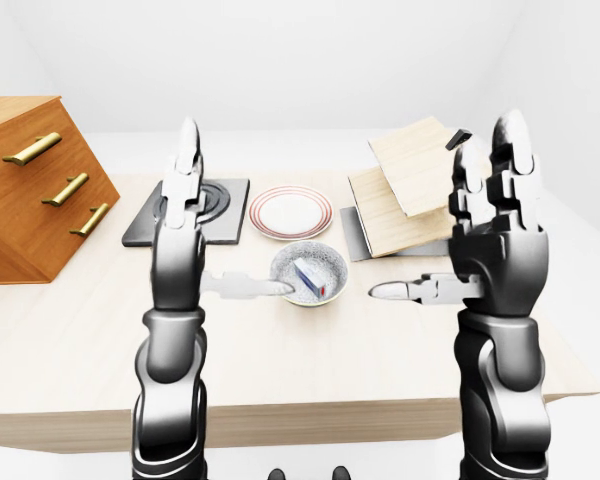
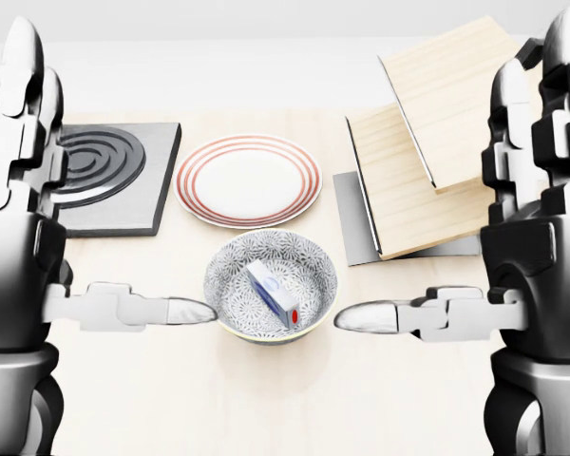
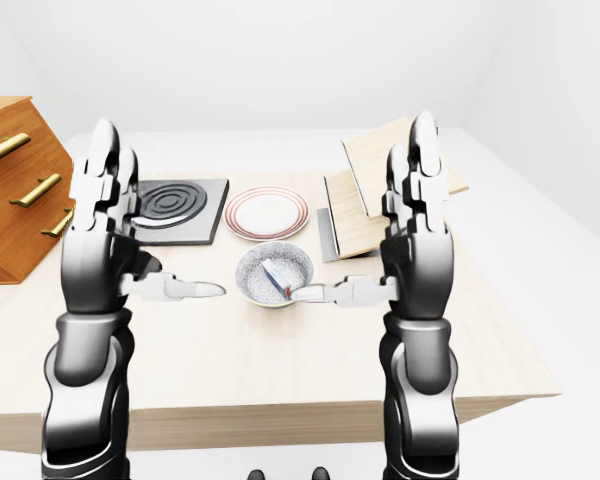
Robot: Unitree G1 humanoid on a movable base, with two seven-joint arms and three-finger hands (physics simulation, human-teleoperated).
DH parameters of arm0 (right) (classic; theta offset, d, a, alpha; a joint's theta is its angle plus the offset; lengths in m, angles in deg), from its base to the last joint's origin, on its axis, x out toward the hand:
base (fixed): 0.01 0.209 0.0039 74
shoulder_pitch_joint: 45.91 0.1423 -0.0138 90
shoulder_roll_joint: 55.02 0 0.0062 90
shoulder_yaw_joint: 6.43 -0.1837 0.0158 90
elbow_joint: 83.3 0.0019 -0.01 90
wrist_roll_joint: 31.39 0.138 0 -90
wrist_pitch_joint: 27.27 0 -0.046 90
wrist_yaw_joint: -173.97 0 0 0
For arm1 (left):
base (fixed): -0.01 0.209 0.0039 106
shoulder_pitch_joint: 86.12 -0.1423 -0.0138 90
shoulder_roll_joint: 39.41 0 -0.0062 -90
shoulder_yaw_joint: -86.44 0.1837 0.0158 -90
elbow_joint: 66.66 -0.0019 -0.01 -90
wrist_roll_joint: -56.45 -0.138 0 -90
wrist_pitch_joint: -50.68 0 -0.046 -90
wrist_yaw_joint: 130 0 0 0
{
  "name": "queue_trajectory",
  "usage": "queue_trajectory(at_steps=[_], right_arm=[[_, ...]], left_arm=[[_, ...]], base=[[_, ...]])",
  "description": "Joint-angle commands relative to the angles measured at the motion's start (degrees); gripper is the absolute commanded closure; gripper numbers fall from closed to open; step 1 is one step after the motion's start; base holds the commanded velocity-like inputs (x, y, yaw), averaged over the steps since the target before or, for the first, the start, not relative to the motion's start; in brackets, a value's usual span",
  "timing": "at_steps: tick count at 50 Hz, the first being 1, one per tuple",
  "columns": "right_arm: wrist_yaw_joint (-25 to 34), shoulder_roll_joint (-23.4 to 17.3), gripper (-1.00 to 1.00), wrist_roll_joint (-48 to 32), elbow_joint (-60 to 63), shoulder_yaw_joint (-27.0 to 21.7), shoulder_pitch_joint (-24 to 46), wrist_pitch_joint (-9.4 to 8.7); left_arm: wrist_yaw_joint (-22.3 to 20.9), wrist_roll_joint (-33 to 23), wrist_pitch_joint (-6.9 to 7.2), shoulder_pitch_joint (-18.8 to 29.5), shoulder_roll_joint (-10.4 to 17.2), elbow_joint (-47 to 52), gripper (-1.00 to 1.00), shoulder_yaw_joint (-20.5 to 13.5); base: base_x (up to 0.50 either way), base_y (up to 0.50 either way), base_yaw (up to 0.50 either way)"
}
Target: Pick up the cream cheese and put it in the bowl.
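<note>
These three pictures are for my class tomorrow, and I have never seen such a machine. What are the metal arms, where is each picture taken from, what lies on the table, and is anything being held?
These are computer-rendered scenes of a humanoid robot steered by a person. All three cameras sit on its head and look out over its arms: one middle head view and two eye views that show nearly the same thing.

The left hand and right hand are raised, fingers open, holding nothing.

On the wooden table stands a patterned bowl, and the cream cheese, a small white packet, lies inside it. Above it in the head view is a red-ringed plate. At the left is a dark stove plate, and at the right are pale wooden boards. In the left-eye view a wooden drawer cabinet stands at the far left.
</note>
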Motion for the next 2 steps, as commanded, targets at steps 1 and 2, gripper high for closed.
queue_trajectory(at_steps=[1,2], right_arm=[[-0.89,-0.28,-1.0,-0.63,12.79,0.78,2.85,0.0],[-0.85,-0.29,-1.0,-0.72,13.51,0.8,3.26,0.0]], left_arm=[[-3.24,0.38,0.0,-4.09,0.14,15.64,-1.0,-0.03],[-3.37,0.12,0.0,-4.49,0.2,15.92,-1.0,0.11]], base=[[0.0,0.0,0.0],[0.0,0.0,0.0]])
